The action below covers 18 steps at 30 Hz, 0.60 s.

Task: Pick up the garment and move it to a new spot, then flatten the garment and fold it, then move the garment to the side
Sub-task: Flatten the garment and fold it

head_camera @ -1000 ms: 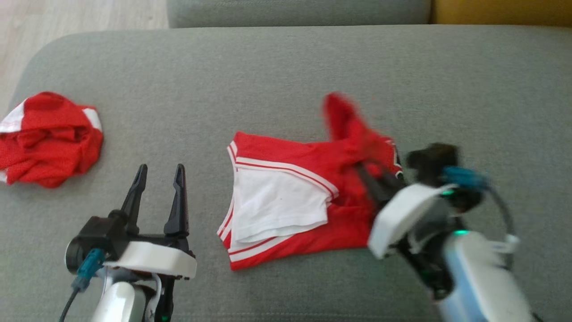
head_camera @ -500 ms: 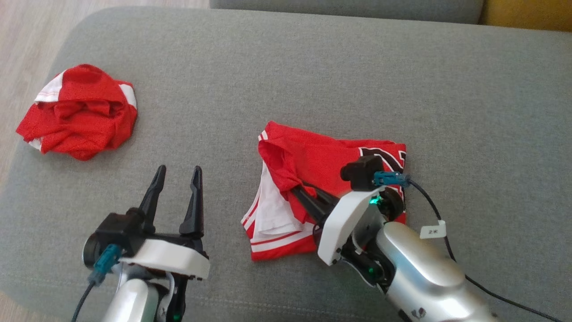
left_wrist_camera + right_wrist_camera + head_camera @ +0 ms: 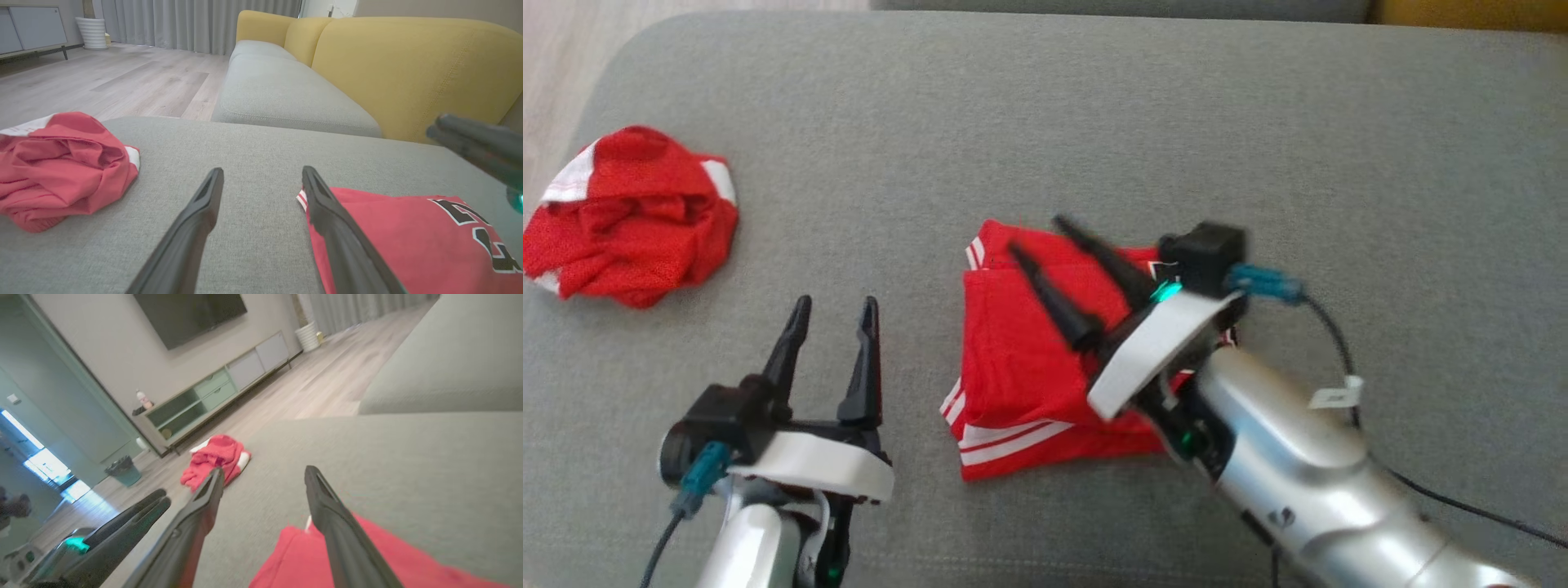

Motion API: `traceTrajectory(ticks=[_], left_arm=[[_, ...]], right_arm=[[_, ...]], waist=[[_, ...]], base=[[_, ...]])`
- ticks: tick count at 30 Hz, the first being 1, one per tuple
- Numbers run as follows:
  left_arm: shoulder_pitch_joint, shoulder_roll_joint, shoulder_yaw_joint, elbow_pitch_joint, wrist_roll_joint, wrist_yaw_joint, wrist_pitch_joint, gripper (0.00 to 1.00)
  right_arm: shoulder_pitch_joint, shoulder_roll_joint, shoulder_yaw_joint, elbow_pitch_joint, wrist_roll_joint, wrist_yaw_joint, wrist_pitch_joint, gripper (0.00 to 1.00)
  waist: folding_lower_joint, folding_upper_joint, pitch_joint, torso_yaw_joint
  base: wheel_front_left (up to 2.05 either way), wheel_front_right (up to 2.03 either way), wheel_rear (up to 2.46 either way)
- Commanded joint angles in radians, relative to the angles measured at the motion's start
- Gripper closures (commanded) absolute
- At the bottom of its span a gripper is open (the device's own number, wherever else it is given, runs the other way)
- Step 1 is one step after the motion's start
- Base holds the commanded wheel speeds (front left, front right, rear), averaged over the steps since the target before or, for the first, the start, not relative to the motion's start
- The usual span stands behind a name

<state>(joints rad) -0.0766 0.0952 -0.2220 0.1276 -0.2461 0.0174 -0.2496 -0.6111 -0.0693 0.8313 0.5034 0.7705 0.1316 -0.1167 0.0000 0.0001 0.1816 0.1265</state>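
Note:
The garment (image 3: pixel 1013 367) is a red jersey with white stripes, lying folded in the middle of the grey cushion (image 3: pixel 1094 122). My right gripper (image 3: pixel 1036 235) hovers open just over its far left part, holding nothing. In the right wrist view its fingers (image 3: pixel 327 522) spread above the red cloth (image 3: pixel 294 555). My left gripper (image 3: pixel 836 304) stands open and empty to the left of the garment. In the left wrist view the garment (image 3: pixel 408 228) shows black numerals, close beside my left gripper (image 3: pixel 262 171).
A second red and white garment (image 3: pixel 629 212) lies crumpled near the cushion's left edge, also seen as a heap (image 3: pixel 61 163). Wooden floor (image 3: pixel 556 49) lies beyond that edge. A yellow sofa back (image 3: pixel 408 69) rises behind the cushion.
The right gripper has opened and let go of the red fold, which now lies flat over the white part. It has moved sideways. The head camera has shifted; the left arm has not moved.

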Motion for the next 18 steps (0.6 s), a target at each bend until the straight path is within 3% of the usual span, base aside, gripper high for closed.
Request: traceTrajectory(ticks=[1,8,15,18], left_arm=[[-0.045,0.016,0.041,-0.038,0.011,0.001,-0.012,0.00],[-0.040,0.035,0.064,-0.056,0.019,0.007,-0.012,0.00],[-0.007,0.058,0.087,-0.066,0.021,0.023,-0.012,0.00],[0.013,0.063,0.091,-0.071,0.018,0.028,-0.012,0.00]], right_arm=[[-0.017,0.019,-0.051,-0.020,-0.039,-0.001,-0.037,0.00],[0.085,-0.005,-0.369,-0.047,-0.261,-0.001,-0.079,0.00],[0.300,-0.056,-0.669,-0.243,-0.462,-0.001,0.000,0.00],[0.388,-0.053,-0.751,-0.336,-0.517,-0.001,0.050,0.00]], waist=[[0.0000,-0.0001,-0.007,-0.016],[0.0000,-0.0001,-0.023,-0.057],[0.0000,-0.0001,-0.051,-0.086],[0.0000,-0.0001,-0.067,-0.090]], base=[[0.00,0.00,0.00],[0.00,0.00,0.00],[0.00,0.00,0.00],[0.00,0.00,0.00]])
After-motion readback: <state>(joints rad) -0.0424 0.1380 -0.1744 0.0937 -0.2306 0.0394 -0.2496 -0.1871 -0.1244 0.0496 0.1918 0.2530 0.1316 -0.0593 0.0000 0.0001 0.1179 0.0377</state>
